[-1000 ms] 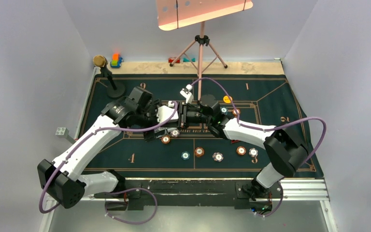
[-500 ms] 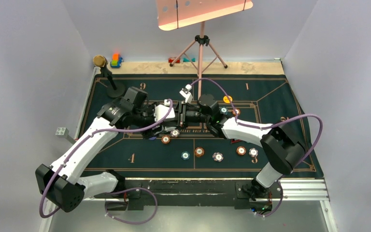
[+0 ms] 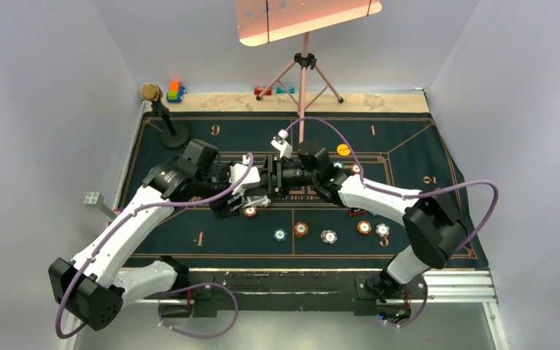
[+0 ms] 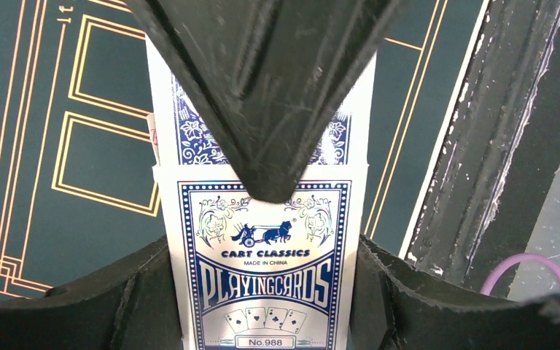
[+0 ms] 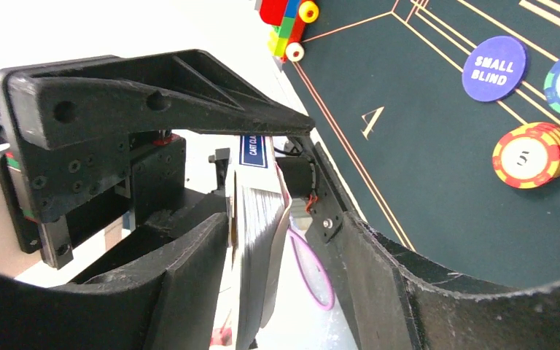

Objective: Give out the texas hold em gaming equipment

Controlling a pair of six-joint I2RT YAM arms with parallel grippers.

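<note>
**Handover of the card pack, read from left to right.** The left arm reaches in over the poker felt (image 3: 189, 219). Its left gripper (image 4: 262, 244), wide open a second ago, is now closed across the width of the pack of playing cards (image 4: 262, 321), with a finger against each long edge. The pack hangs in the air above the middle of the felt, and blue-backed cards show at its open end.

Facing it, the right gripper (image 5: 284, 219) has just let go. Its jaws stand apart around the thickness of the pack, with a gap showing on one side. The meeting point sits almost where it did a second ago.

To the right, nothing else has moved:
- a loose row of poker chips (image 3: 301, 229) on the near half of the felt;
- the red-black marker (image 3: 354, 213) beside the right forearm;
- the yellow disc (image 3: 343, 149) beyond it;
- in the right wrist view, the small-blind disc (image 5: 494, 68) near an orange-and-yellow chip stack (image 5: 532, 153).

Judged from this, the cards have passed to the left arm, which now carries them alone. I can see no card dealt on the felt, so sharing out to the numbered seats appears yet to begin.
</note>
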